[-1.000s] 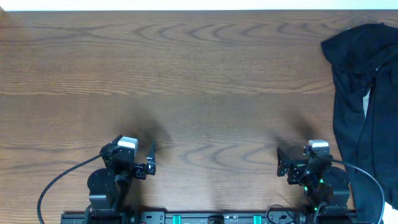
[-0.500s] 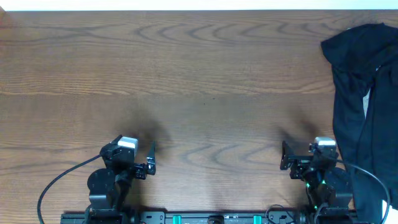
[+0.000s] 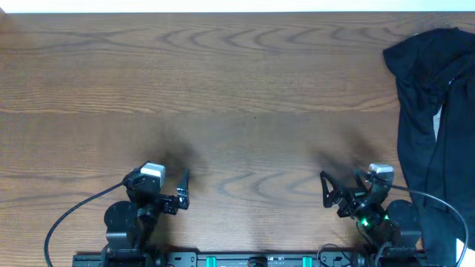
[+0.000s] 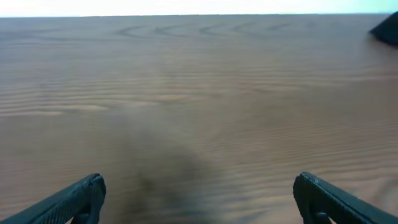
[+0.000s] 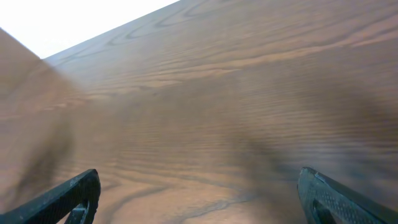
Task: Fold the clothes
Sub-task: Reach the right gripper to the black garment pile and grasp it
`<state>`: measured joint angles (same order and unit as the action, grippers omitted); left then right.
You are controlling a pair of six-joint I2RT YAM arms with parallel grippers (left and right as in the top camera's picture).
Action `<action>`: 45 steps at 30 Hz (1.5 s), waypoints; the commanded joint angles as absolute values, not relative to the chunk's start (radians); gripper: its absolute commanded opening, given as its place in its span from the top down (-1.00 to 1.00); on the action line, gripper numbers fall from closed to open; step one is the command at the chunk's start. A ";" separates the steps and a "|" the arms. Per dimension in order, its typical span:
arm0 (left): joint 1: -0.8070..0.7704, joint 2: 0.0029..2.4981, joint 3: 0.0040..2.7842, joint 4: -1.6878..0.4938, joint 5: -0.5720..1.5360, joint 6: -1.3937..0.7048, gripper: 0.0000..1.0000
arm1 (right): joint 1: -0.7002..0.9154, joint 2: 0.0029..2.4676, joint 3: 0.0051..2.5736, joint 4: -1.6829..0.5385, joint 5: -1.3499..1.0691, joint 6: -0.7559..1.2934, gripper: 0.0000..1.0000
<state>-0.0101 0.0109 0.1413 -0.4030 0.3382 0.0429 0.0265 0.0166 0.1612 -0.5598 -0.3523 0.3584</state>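
The clothes (image 3: pixel 434 126) are a crumpled black garment piled at the table's right edge, running from the far right corner down to the front. A small corner of it shows at the top right of the left wrist view (image 4: pixel 388 28). My left gripper (image 3: pixel 182 189) is open and empty near the front left, far from the clothes. Its fingers frame bare wood in the left wrist view (image 4: pixel 199 196). My right gripper (image 3: pixel 332 194) is open and empty near the front right, left of the garment. Only bare wood lies between its fingers in the right wrist view (image 5: pixel 199 193).
The wooden table (image 3: pixel 237 96) stretches from the front to a white back edge. The arm bases and cables sit along the front edge (image 3: pixel 252 259).
My right gripper has swung to the left, away from the garment, and turned its fingers leftward. The left gripper has shifted very slightly. The clothes have not moved.
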 commanded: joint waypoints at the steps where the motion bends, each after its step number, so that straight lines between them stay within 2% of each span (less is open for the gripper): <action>1: -0.006 0.004 0.122 -0.395 0.464 -0.110 -0.96 | 0.034 0.013 0.157 -0.532 -0.443 0.316 -0.98; 6: -0.006 0.004 0.168 -0.366 0.551 -0.267 -0.96 | 0.034 0.053 0.176 -0.424 -0.520 0.317 -0.99; 9: -0.006 0.017 0.251 -0.328 0.548 -0.271 -0.96 | 0.034 0.134 0.217 -0.389 -0.524 0.314 -0.99; 17: -0.006 0.263 0.514 -0.406 0.531 -0.267 -0.96 | 0.034 0.550 0.463 -0.430 -0.481 0.253 -0.98; 21: -0.006 0.506 0.708 -0.578 0.483 -0.244 -0.96 | 0.034 0.827 0.717 -0.609 -0.434 0.207 -0.99; 24: -0.006 0.705 0.908 -0.765 0.427 -0.172 -0.96 | 0.031 1.049 0.979 -0.830 -0.393 0.091 -0.98; 28: -0.006 0.963 1.216 -1.043 0.367 -0.069 -0.96 | 0.016 1.301 1.325 -1.113 -0.276 0.069 -0.98; 33: -0.006 1.166 1.433 -1.224 0.365 0.026 -0.96 | 0.016 1.469 1.474 -1.206 -0.259 0.070 -0.98; 37: -0.006 1.224 1.439 -1.244 0.413 0.014 -0.96 | -0.009 1.523 1.475 -1.193 -0.150 0.123 -0.99; 41: -0.006 1.256 1.439 -1.284 0.453 0.014 -0.96 | -0.124 1.539 1.475 -1.131 -0.086 0.199 -0.99; 42: -0.006 1.259 1.439 -1.290 0.453 0.014 -0.96 | -0.162 1.541 1.475 -1.105 -0.086 0.216 -0.94; 45: -0.006 1.261 1.439 -1.299 0.453 0.014 -0.96 | -0.284 1.555 1.477 -1.020 -0.123 0.251 -0.63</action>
